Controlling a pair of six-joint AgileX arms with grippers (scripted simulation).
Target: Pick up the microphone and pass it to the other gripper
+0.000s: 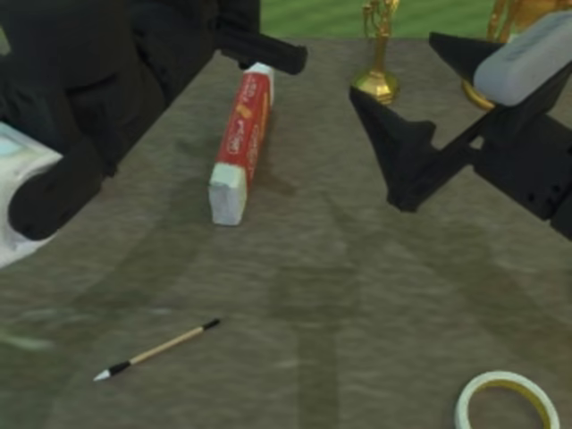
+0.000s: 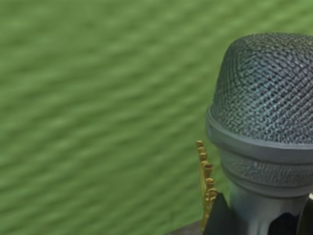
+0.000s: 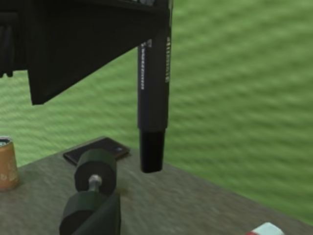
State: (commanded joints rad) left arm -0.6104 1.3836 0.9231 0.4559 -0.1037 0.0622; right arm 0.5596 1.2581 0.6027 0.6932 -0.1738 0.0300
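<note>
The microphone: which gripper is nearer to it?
Left. The left gripper holds the microphone raised off the table; the right gripper holds a black marker, apart from it, at the table's right.

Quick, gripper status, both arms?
Left gripper: shut on the microphone, lifted off the table at the far left.
Right gripper: holding a black marker, far right, fingers toward the left arm.
</note>
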